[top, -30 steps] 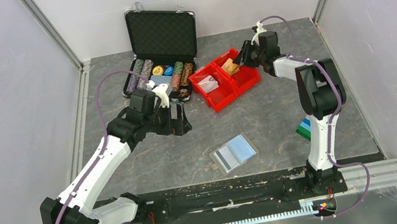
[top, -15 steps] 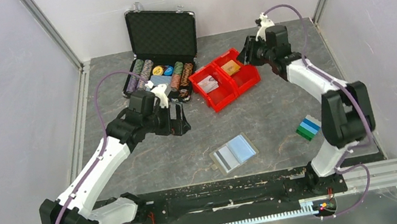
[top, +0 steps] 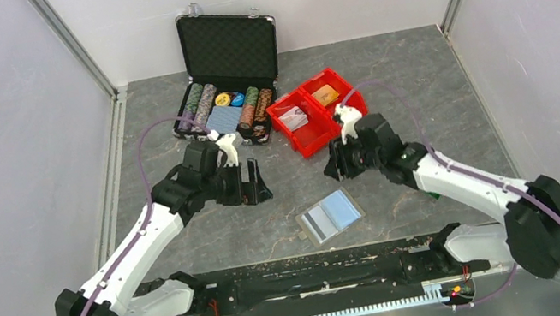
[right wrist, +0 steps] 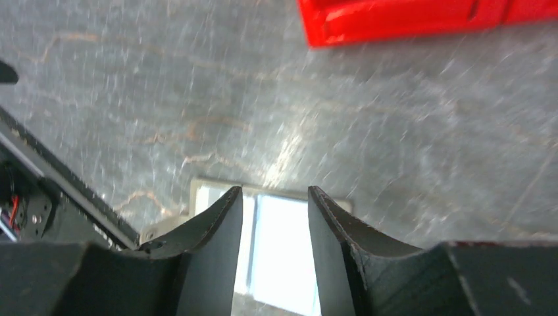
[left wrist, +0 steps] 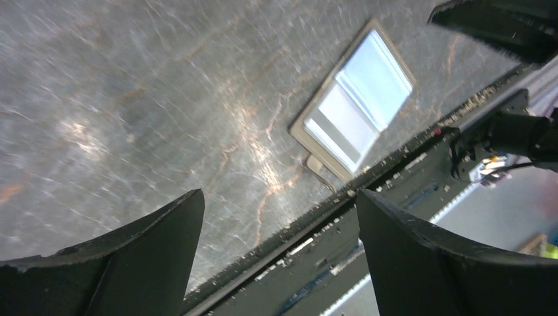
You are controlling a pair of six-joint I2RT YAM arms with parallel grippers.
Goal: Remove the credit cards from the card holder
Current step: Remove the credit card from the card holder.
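Two hands: left hand (top: 256, 185) spread wide, nothing between its fingers; right hand (top: 338, 167) partly parted, also empty (both off the tabletop (top: 391, 117)).
Task thing: card holder (top: 330, 217) lies unfolded and flat close to the tabletop's front edge, between the two hands, touched by neither.
Open room: bare surface on every side of the card holder.
Back: red bins (top: 313, 120) beside black chip case (top: 228, 54), almost touching it.
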